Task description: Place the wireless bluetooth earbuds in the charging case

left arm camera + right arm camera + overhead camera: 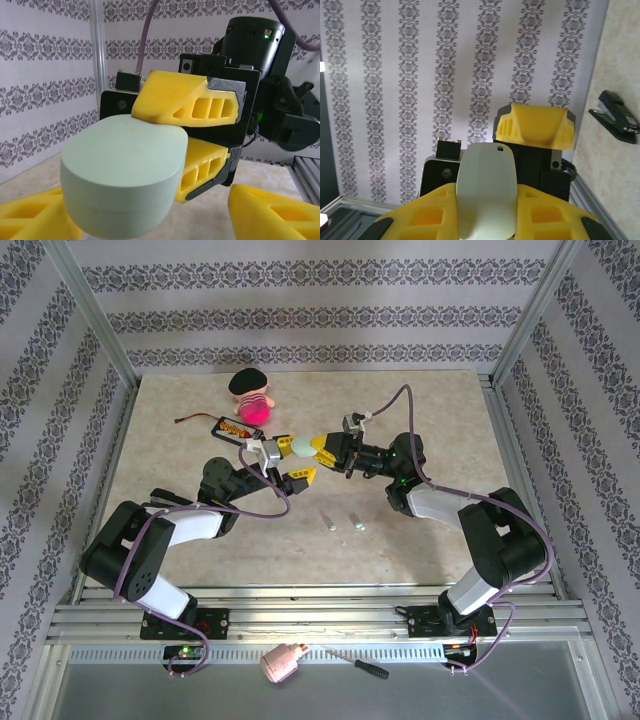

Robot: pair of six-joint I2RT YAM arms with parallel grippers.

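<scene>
The pale green charging case [299,447] hangs closed above the middle of the table. My right gripper [316,448] is shut on it; in the right wrist view the case [487,192] stands wedged between my yellow fingers [422,217]. My left gripper [296,464] faces it, open. In the left wrist view the case [122,172] sits between my widely spread fingertips [275,210], with the right gripper's yellow fingers [187,102] clamping it from above and below. Two pale stem-shaped earbuds [329,523] [358,524] lie on the table nearer the bases.
A pink doll with a black hat [252,398] and a black and orange battery pack [237,428] lie at the back left. A pink bottle [283,662] and a screwdriver [360,665] rest beyond the table's near rail.
</scene>
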